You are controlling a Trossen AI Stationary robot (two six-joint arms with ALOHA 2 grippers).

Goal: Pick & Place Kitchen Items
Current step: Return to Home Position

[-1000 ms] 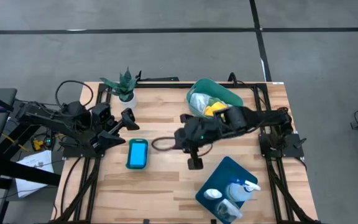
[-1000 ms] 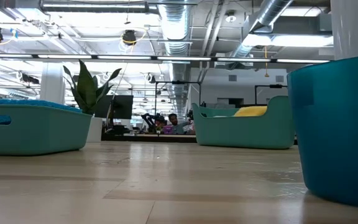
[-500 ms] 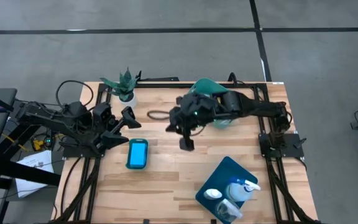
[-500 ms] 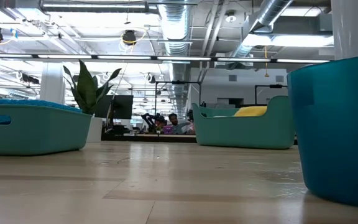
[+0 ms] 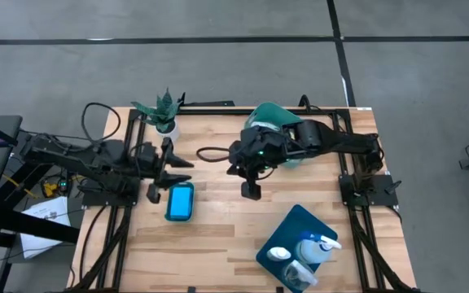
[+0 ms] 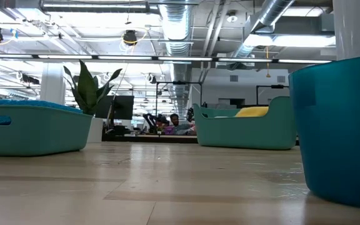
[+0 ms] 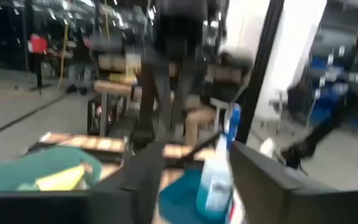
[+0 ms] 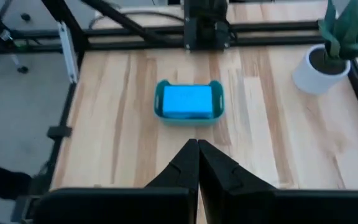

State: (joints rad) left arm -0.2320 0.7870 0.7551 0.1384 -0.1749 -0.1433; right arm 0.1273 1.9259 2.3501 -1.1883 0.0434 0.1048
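**Two arms over the wooden table, kitchen items lying in bins.**

The right gripper (image 5: 251,189), its fingers pressed together on nothing, hangs at the centre of the high view. Its wrist view faces the blue sponge (image 8: 189,101), which lies in a small teal bin (image 8: 157,102) left of centre in the high view. The left gripper (image 5: 159,169), fingers half open and empty, sits just up and left of that bin, below the potted plant (image 5: 161,110). The pale-blue spray bottle (image 5: 316,247) and the small white bottle (image 5: 277,255) stand in the blue bin (image 5: 295,221) at lower right. A yellow cloth (image 6: 255,111) shows in the teal tub (image 6: 245,131) at upper centre, which the right arm partly covers.
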